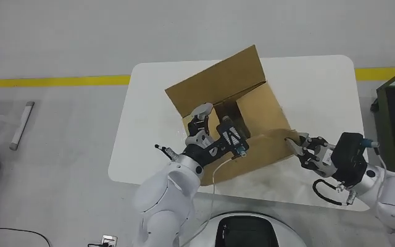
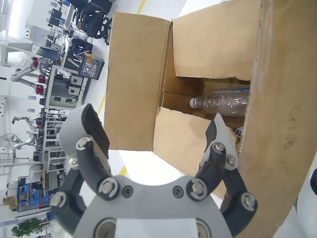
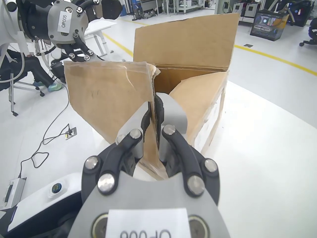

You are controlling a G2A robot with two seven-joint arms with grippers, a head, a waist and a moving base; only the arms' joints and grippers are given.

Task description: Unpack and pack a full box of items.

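Grey floor (image 1: pixel 62 37) crossed by a yellow line (image 1: pixel 62 81) surrounds a white table (image 1: pixel 148 123) with rounded corners. On the table stands an open cardboard box (image 1: pixel 265 111), turned at an angle to the table's edges. Its far flap (image 1: pixel 216 80) stands upright, and the near flap (image 1: pixel 259 157) rises on the robot's side. The right gripper (image 1: pixel 295 147) is clamped on the end edge of that near flap, with its two fingers pressed against opposite faces of the cardboard. The left gripper (image 2: pixel 151 122) sits over the other end of the same flap with its jaws spread wide and nothing between them. One finger (image 2: pixel 218 134) lies just beside the flap's inner face, and the other is well apart from it, over the box. Down inside the box a clear plastic bottle (image 2: pixel 223 102) lies on its side on the bottom, partly hidden by the near flap, with its white cap (image 2: pixel 193 102) towards the box's middle.
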